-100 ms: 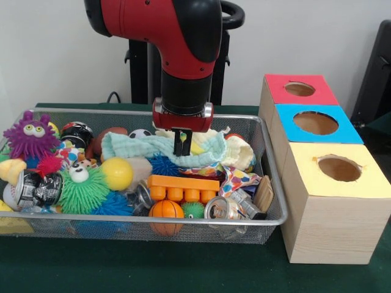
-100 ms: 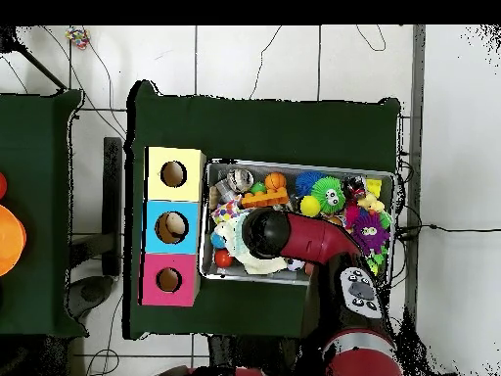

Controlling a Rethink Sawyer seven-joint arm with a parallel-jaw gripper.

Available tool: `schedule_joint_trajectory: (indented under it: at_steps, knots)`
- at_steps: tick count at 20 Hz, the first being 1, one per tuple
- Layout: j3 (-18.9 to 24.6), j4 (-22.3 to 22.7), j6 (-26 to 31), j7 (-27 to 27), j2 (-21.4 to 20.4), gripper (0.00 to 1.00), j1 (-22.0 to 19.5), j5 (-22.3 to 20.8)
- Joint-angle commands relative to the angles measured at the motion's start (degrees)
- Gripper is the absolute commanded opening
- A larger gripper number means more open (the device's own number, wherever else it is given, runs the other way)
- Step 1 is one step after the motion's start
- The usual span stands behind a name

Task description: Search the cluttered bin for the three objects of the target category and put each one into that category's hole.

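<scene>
Lying crumpled across the wire mesh bin's [image 1: 269, 183] far middle, the pale green cloth [image 1: 137, 146] ran left to right; the gripper [image 1: 182, 144], fingers nearly together, pressed into it, grasp unclear, arm hiding it overhead.

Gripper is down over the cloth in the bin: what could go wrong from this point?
The gripper sits low on the light green cloth, which drapes over neighbouring toys, so lifting may drag the blue spiky ball along. The boxes' holes look small, so a bunched cloth might snag on the rim.
</scene>
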Motion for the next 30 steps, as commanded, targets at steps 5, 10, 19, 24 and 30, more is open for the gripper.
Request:
schedule_joint_trajectory:
  at_steps: [5,10,19,24,30]
  knots:
    - [1.4,-3.7,3.7,6.5,1.5,1.0,0.3,-0.1]
    - [1.7,-3.3,3.4,6.5,1.7,1.0,0.2,-0.1]
    - [1.8,-5.1,0.4,7.2,6.0,1.0,0.3,-0.3]
    - [1.4,-6.1,-1.4,7.8,8.1,1.0,0.7,-0.5]
    - [-0.3,-6.9,-3.6,9.5,9.8,1.0,2.5,-0.7]
